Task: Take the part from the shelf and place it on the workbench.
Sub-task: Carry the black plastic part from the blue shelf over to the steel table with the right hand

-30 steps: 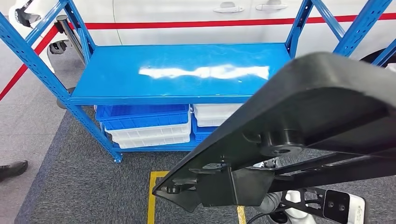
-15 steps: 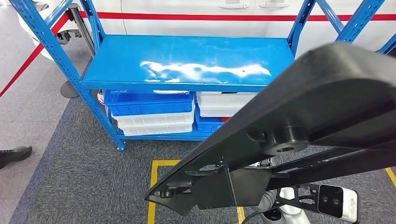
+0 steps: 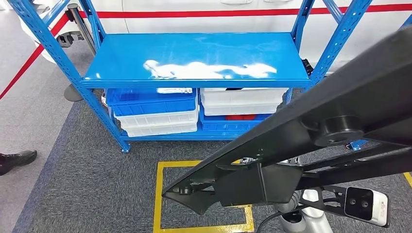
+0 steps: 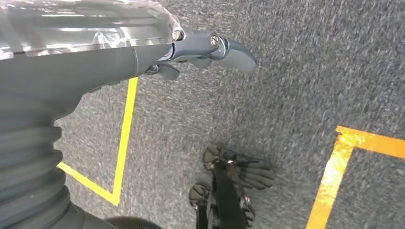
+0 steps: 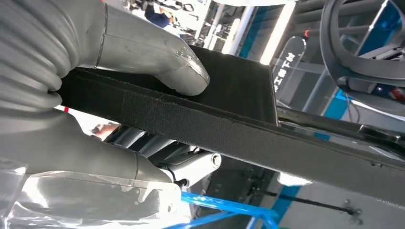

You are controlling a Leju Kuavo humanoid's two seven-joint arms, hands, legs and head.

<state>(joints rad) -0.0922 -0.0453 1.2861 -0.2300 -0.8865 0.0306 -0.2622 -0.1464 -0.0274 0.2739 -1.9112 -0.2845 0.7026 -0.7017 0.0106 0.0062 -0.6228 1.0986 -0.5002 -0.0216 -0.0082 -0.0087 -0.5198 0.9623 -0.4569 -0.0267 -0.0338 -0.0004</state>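
One part is in play, a long black panel, and the right hand is clamped on its edge, thumb on one face and the other fingers underneath. It rides tilted across the right side of the head view, clear of the shelf and above the carpet.

The left hand hangs over the carpet with nothing in it; fingers look loosely curled, but I can't tell how far apart they are.

What's changed: over the last second the whole head view has slid, so that's the camera moving, not the things. More of the rack's right side shows now, and the part sits higher and further right in frame. My guess is the robot is turning away with the part, so the pick is done and only the drop-off on the surface is left.

Count: one shelf rack, top level bare, roughly six bins stacked below, one yellow floor box, one shoe of a bystander at the left edge.
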